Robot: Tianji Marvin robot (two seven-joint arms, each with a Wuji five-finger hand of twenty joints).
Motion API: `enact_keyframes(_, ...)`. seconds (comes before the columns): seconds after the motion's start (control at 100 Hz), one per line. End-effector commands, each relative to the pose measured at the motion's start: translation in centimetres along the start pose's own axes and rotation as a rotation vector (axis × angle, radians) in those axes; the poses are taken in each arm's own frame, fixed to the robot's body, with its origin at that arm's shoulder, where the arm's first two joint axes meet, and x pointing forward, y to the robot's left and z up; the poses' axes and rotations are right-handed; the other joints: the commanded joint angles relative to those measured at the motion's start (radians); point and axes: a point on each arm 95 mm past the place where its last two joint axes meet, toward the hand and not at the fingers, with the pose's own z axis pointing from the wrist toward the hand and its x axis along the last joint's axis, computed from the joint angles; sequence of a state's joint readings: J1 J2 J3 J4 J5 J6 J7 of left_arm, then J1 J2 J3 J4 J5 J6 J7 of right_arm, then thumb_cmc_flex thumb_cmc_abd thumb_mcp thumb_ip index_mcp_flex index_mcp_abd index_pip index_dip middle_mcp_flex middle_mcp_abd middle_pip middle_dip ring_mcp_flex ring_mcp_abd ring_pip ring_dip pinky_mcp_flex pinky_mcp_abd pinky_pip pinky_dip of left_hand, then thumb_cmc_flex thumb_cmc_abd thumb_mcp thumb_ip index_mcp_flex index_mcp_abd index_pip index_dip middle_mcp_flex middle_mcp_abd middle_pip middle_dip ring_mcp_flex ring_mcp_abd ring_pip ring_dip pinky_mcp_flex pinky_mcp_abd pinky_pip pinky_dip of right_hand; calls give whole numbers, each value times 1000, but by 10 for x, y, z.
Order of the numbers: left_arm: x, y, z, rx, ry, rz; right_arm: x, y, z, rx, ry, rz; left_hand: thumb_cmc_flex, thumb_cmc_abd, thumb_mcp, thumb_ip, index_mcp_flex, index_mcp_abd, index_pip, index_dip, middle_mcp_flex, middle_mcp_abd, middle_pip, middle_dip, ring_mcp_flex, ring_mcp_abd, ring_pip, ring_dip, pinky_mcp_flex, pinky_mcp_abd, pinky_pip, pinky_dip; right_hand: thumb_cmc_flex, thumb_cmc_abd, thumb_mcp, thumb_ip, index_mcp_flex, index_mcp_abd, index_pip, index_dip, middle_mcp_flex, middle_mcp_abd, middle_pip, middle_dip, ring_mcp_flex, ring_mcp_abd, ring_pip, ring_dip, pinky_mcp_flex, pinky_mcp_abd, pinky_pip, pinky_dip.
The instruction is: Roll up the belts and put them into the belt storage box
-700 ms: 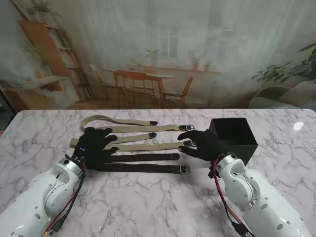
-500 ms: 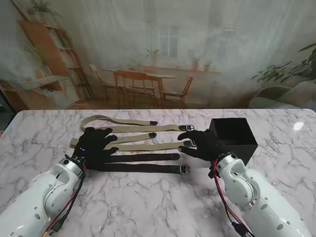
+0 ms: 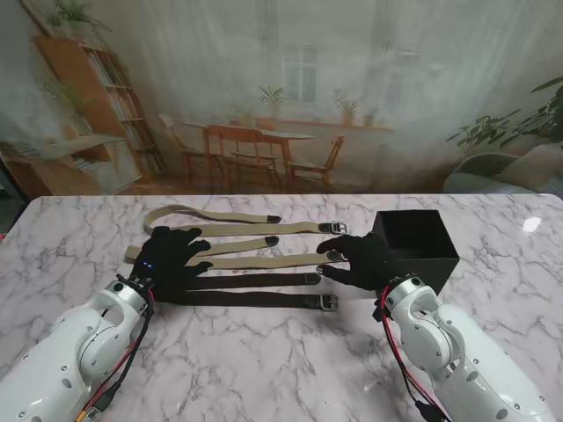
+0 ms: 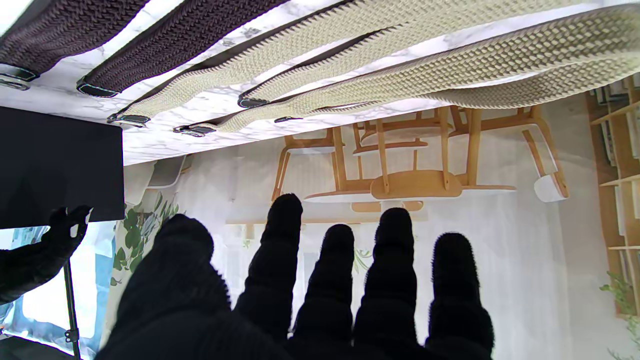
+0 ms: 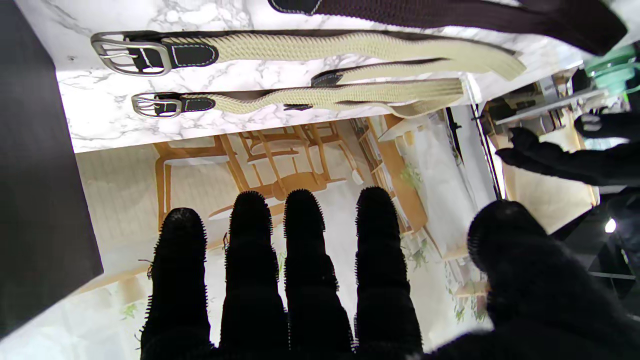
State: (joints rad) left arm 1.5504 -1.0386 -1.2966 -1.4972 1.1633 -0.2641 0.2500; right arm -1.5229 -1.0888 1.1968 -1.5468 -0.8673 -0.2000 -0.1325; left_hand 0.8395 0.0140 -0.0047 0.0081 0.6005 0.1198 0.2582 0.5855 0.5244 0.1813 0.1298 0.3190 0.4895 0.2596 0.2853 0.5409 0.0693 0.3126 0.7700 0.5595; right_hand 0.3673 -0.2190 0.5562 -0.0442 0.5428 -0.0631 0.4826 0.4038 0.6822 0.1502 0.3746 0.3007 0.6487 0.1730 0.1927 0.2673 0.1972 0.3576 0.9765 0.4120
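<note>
Black belt storage box sits beside belts, its contents unseen.

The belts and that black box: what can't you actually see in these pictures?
- Black box: its inside is too dark in the stand view to show any contents.
- Belts' left ends: covered by the left hand in the stand view.
- Whether the right hand touches the beige belt: the stand view alone doesn't settle it.

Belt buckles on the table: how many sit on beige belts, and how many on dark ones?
Beige-belt buckles: 2
Dark-belt buckles: 1
Total: 3
</note>
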Motion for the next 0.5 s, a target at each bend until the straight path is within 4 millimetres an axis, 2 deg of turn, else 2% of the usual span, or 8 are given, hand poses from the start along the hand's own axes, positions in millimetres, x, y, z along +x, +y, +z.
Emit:
enact_keyframes(0.0,2,1,0,-12,7,-9,9,-3,-7,24,9,-15,23,43,-24,-21,5,16,8,-1,19,8,10,8,3,10,16,5,-4,14,18,17,4,-19,17,-1,-33,-23,-16,7,-36,-5,-13,-3,-20,-19,24,17,-20,-24,1,7)
enact_keyframes(0.19,1,1,-5,-9,-3,-10,13,-13,-9,108,18,-59,24,42,-24,-21,8,17,10,0,21,10,10,9,4,9,16,5,-4,15,18,17,-28,-78,33,-7,-94,-43,-35,6,-141,8,-19,-5,-88,-22,4,7,-56,-39,-24,4)
enact_keyframes(0.32,-2,2,-6,-7,-15,-10,16,-20,-6,157,34,-106,23,43,-24,-21,8,18,9,-1,20,9,9,8,2,11,16,5,-5,15,18,17,-79,-127,36,-20,-165,-29,-64,-1,-218,15,-19,-7,-140,-22,-11,0,-95,-46,-59,0)
enact_keyframes(0.49,-2,3,-7,-16,-24,-6,20,-26,-5,201,61,-180,24,42,-24,-21,10,19,10,0,21,9,10,9,4,9,17,6,-5,15,18,18,-133,-198,74,-34,-133,-13,-39,17,-287,33,2,-4,-176,-21,-16,-5,-103,-54,-87,6)
